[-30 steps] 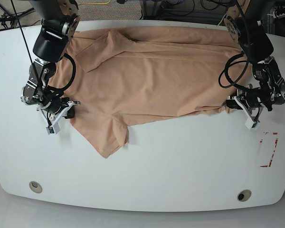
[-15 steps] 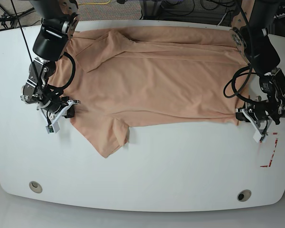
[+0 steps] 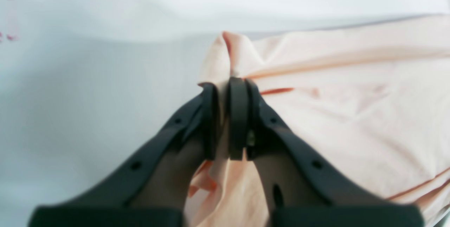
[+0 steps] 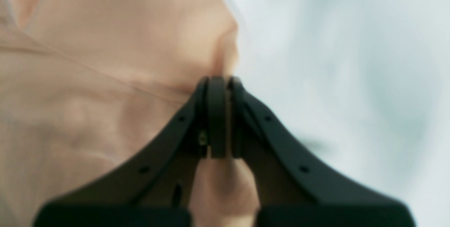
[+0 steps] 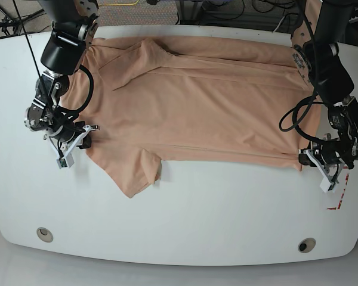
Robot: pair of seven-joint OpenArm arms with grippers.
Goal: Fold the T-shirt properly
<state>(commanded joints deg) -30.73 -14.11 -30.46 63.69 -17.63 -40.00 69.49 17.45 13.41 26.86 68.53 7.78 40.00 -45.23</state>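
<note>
I see my left gripper (image 3: 226, 121) clenched on a bunched corner of the T-shirt (image 5: 197, 107), cloth squeezed between the black fingers (image 3: 239, 114); my right gripper (image 4: 221, 114) is pinched shut on the opposite edge; the shirt lies spread across the far half of the white table (image 5: 227, 214); red tape marks (image 5: 340, 196) sit near the left arm; cables trail beyond the table.

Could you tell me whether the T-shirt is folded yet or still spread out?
Spread: the T-shirt lies flat, one sleeve sticking out.

Both pincers (image 3: 225, 121) (image 4: 221, 114) clamped tight
</note>
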